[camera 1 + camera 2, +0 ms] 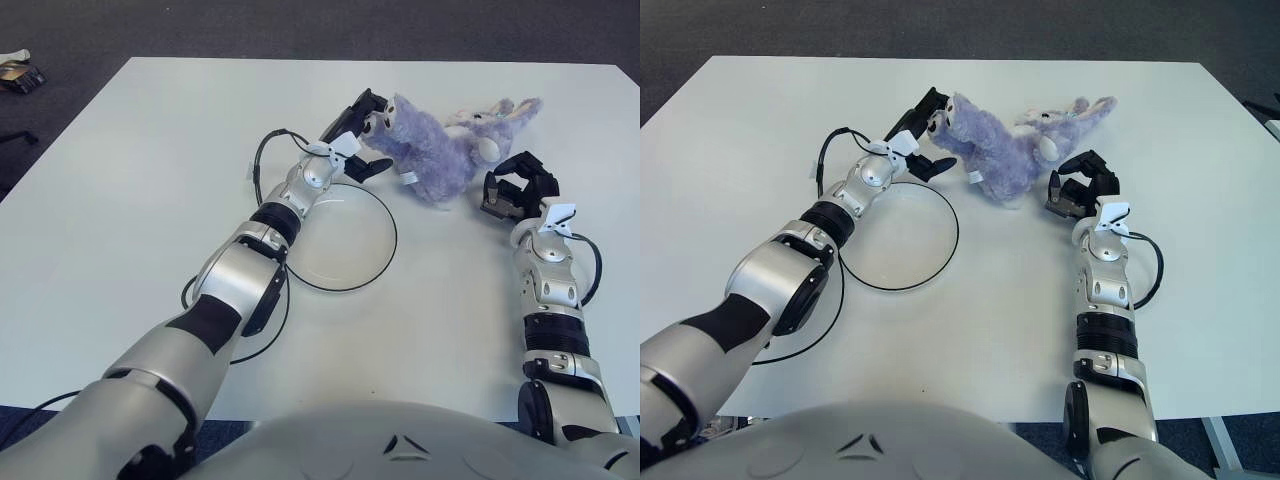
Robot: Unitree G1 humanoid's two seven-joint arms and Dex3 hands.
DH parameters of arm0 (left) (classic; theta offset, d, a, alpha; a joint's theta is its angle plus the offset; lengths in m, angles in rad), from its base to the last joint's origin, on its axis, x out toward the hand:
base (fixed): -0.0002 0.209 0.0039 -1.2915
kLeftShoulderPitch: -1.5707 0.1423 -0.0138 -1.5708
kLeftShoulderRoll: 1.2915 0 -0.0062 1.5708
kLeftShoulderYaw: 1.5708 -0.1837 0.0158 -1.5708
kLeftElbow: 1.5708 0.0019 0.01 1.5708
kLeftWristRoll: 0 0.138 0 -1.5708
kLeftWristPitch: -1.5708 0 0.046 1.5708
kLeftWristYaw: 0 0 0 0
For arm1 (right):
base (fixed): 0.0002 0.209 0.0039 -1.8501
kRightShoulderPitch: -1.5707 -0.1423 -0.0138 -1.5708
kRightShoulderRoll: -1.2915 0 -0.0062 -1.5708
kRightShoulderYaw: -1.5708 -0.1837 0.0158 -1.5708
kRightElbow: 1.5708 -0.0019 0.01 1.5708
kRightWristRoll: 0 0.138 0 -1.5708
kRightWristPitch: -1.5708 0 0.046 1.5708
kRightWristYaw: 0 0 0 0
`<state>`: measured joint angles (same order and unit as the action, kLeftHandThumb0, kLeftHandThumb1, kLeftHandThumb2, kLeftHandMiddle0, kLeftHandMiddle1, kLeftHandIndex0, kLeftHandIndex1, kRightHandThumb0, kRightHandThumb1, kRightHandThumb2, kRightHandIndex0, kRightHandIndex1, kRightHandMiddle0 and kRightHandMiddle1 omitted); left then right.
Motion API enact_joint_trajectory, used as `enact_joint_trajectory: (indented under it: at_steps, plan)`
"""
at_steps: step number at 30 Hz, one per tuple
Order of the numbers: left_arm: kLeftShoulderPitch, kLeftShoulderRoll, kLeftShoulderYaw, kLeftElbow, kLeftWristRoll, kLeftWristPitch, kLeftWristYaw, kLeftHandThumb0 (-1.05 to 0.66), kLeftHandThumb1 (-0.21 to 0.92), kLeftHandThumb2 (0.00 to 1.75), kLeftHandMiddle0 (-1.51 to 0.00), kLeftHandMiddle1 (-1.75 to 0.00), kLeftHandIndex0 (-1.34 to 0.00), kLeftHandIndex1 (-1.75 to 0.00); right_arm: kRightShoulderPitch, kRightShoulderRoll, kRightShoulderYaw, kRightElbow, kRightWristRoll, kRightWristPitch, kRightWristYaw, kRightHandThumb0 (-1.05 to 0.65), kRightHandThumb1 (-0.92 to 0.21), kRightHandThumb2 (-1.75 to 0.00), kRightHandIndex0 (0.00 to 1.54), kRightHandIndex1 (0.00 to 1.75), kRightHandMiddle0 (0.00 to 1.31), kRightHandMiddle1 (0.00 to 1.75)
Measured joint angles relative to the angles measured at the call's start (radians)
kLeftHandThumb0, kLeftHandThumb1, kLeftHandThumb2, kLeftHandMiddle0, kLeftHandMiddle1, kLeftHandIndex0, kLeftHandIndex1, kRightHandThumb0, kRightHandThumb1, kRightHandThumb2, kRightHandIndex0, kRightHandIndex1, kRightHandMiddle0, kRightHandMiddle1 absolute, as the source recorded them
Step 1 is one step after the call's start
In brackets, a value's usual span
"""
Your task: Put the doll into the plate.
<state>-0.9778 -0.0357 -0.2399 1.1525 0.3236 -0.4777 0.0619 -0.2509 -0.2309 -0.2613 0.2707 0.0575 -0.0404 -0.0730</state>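
Observation:
A purple plush doll (440,150) lies on its side on the white table (150,200), just beyond the right part of a round clear plate (345,245) with a dark rim. My left hand (366,133) reaches over the plate's far edge, open, with one finger above the doll's feet and the thumb below them. The doll stays flat on the table. My right hand (512,188) shows just right of the doll's body, fingers loosely bent and holding nothing.
A black cable (255,165) loops off my left forearm beside the plate's left rim. The table's far edge runs just behind the doll, with dark carpet beyond. A small object (20,72) lies on the floor at the far left.

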Motion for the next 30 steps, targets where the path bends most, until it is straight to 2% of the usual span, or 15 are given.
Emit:
enact_joint_trajectory:
  at_steps: [3, 5, 6, 8, 12, 14, 16, 23, 30]
  plan:
    - [-0.003, 0.000, 0.000, 0.003, 0.000, 0.000, -0.002, -0.07, 0.18, 1.29, -0.15, -1.52, -0.07, -1.53, 0.001, 0.003, 0.001, 0.000, 0.000, -0.004, 0.000, -0.46, -0.37, -1.25, 1.03, 1.75, 0.57, 1.75]
    - [-0.004, -0.001, 0.001, 0.004, -0.001, 0.000, -0.005, 0.21, 0.36, 1.15, -0.37, -1.61, -0.11, -1.59, 0.002, 0.003, 0.001, 0.000, 0.000, -0.006, 0.000, -0.46, -0.37, -1.25, 1.03, 1.75, 0.57, 1.75]
    - [-0.004, -0.002, 0.002, 0.005, -0.002, 0.001, -0.008, 0.25, 0.38, 1.13, -0.40, -1.62, -0.12, -1.60, 0.002, 0.003, 0.002, 0.000, 0.000, -0.007, 0.000, -0.46, -0.37, -1.25, 1.03, 1.75, 0.57, 1.75]
    - [-0.005, -0.004, 0.005, 0.007, -0.005, 0.001, -0.014, 0.34, 0.40, 1.12, -0.48, -1.64, -0.16, -1.63, 0.003, 0.003, 0.002, 0.000, 0.000, -0.010, 0.000, -0.46, -0.37, -1.25, 1.03, 1.75, 0.57, 1.75]
    - [-0.005, -0.007, 0.008, 0.009, -0.005, 0.001, -0.015, 0.41, 0.41, 1.12, -0.55, -1.65, -0.22, -1.66, 0.004, 0.004, 0.003, 0.000, 0.000, -0.011, 0.000, -0.46, -0.37, -1.25, 1.02, 1.75, 0.57, 1.75]
    - [-0.005, -0.008, 0.009, 0.010, -0.005, 0.001, -0.014, 0.21, 0.40, 1.16, -0.57, -1.66, -0.29, -1.67, 0.004, 0.004, 0.004, 0.000, 0.000, -0.011, 0.000, -0.46, -0.37, -1.25, 1.02, 1.75, 0.57, 1.75]
    - [-0.005, -0.010, 0.012, 0.011, -0.005, 0.002, -0.011, 0.08, 0.37, 1.20, -0.60, -1.66, -0.36, -1.68, 0.004, 0.005, 0.004, 0.000, 0.000, -0.011, 0.000, -0.46, -0.37, -1.25, 1.02, 1.75, 0.57, 1.75]
    - [-0.006, -0.015, 0.003, 0.013, 0.024, 0.005, 0.090, 0.01, 0.29, 1.26, -0.70, -1.58, -0.49, -1.63, 0.004, 0.005, 0.004, -0.001, 0.000, -0.011, -0.003, -0.47, -0.36, -1.25, 1.02, 1.75, 0.57, 1.75]
    - [-0.016, -0.017, -0.008, 0.014, 0.059, 0.033, 0.154, 0.00, 0.28, 1.22, -0.74, -1.54, -0.55, -1.52, 0.004, 0.005, 0.004, -0.001, 0.000, -0.011, -0.003, -0.47, -0.36, -1.26, 1.02, 1.75, 0.58, 1.75]
